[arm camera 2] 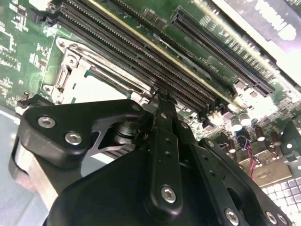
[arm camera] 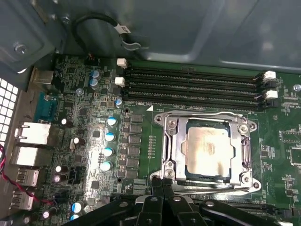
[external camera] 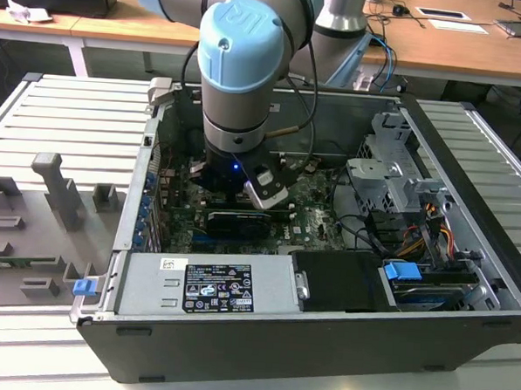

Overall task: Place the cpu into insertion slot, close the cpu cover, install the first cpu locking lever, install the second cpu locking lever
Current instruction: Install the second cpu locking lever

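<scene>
Where the arm reaches down into the open computer case [external camera: 467, 258], its gripper [arm camera: 162, 181] hangs just over the near edge of the chip socket, and its two fingers [arm camera 2: 162, 110] are pressed together with nothing between them. The chip [arm camera: 208, 149], silvery and square, lies flat in its socket on the green board [arm camera: 84, 117]. The cover [arm camera: 171, 141], a thin metal frame, lies closed around the chip, so the chip's top shows through the cut-out middle. In the first wrist view, the fingertips sit right beside the frame's edge; whether they touch it I cannot tell. There is little room here. Four long black slots [arm camera: 193, 87] run side by side just past the far edge of the cover, and the grey case wall [arm camera: 211, 28] stands close behind them. A row of four small blue-topped cans [arm camera: 109, 143] stands near one side of the socket. A black cable [arm camera: 94, 23] loops against the wall near a corner. In the exterior view, the case lies on its side on a ribbed grey table [external camera: 63, 123]. Grey blocks [external camera: 60, 189] sit on the table at the exterior view's left. Wooden desks [external camera: 460, 48] stand behind.
</scene>
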Controlling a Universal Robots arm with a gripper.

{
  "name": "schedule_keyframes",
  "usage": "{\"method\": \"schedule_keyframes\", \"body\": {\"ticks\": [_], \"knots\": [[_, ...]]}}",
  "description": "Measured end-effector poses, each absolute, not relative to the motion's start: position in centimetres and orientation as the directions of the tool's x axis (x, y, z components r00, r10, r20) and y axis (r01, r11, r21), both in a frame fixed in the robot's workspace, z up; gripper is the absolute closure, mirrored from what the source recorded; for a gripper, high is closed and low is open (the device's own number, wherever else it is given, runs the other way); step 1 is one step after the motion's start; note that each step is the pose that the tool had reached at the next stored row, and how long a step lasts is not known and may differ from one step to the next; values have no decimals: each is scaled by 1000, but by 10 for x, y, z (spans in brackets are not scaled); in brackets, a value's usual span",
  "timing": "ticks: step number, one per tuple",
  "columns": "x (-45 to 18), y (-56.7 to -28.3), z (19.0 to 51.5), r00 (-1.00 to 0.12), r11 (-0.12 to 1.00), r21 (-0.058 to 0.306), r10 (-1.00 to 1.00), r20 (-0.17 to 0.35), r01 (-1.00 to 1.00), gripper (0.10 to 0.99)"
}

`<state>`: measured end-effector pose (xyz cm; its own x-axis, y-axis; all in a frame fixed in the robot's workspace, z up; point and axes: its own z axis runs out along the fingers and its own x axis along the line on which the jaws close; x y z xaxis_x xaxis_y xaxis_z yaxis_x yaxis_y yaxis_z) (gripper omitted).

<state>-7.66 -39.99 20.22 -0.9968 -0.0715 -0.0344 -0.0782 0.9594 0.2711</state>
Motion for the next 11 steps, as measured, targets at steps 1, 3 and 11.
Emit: {"method": "schedule_keyframes", "body": {"ticks": [1,3,11], "knots": [[-77,-401,202,-997,956,284,-71,-36,-78,980],[-77,-401,200,-997,954,291,-71,-36,-78,980],[-83,-402,193,-997,948,308,-71,-41,-80,980]]}}
